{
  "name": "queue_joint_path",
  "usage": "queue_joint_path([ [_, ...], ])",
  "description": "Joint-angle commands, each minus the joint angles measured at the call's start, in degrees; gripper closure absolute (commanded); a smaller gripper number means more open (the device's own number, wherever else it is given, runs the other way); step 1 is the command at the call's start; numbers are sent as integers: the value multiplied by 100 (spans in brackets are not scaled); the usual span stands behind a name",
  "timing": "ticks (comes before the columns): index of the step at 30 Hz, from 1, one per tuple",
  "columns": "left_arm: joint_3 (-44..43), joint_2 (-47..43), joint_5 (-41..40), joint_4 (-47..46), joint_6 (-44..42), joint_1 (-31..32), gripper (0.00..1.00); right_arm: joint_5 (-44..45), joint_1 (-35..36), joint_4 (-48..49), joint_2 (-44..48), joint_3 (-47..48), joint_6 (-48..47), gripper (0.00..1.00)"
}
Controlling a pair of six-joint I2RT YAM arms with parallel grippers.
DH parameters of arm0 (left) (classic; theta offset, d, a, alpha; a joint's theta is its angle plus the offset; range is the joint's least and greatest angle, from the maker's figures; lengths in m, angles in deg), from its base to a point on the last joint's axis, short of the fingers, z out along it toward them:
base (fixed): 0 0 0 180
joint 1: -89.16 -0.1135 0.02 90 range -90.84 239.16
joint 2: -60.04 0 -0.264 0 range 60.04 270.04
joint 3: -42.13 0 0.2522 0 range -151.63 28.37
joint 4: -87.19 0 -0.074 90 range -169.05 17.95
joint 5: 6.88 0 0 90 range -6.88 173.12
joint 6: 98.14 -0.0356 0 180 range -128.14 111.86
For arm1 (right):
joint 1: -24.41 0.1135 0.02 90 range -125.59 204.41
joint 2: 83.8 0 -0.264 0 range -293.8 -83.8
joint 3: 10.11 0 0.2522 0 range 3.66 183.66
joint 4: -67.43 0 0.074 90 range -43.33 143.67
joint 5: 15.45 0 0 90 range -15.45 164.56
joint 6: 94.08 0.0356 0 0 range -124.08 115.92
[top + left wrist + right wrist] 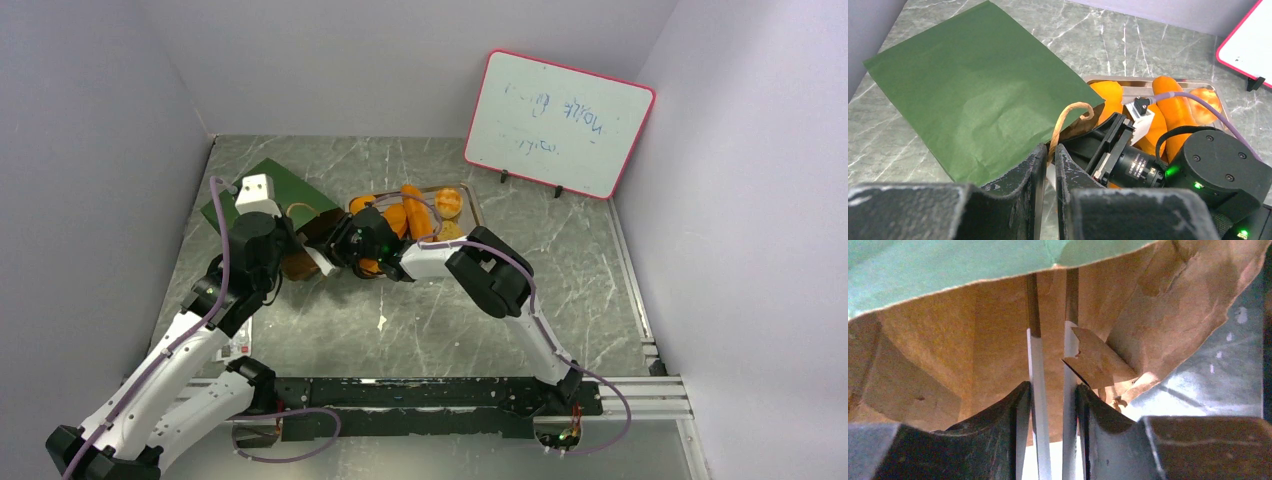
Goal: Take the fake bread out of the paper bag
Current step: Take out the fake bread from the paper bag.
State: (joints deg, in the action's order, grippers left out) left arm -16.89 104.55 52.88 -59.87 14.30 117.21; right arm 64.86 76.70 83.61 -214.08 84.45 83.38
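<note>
Left gripper looks nearly closed, right one part open, at one paper bag (968,95); roughly four breads (1173,107) visible.

One paper bag (262,188), dark green, lying flat. One silver tray (1135,80). Fake bread (415,210): at least four orange pieces on tray, exact count unclear, arm covers some. One whiteboard (557,124), red rim. Two robot arms, one gripper each.
</note>
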Motion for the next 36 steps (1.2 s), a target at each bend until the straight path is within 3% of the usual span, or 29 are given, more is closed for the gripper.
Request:
queue_joint_path([
  [1, -91, -57, 130, -81, -75, -46, 93, -104, -29, 279, -203, 295, 126, 64],
  [22, -169, 10, 303, 101, -31, -44, 93, -269, -123, 718, -889, 873, 416, 65],
  [27, -143, 65, 274, 125, 14, -42, 91, -269, -153, 843, -839, 710, 500, 84],
  [31, -194, 116, 270, 200, 41, -37, 82, -212, -164, 918, -592, 425, 447, 97],
  [36, -342, 206, 284, 398, 22, -37, 72, -74, -161, 1019, -125, -43, 323, 100],
])
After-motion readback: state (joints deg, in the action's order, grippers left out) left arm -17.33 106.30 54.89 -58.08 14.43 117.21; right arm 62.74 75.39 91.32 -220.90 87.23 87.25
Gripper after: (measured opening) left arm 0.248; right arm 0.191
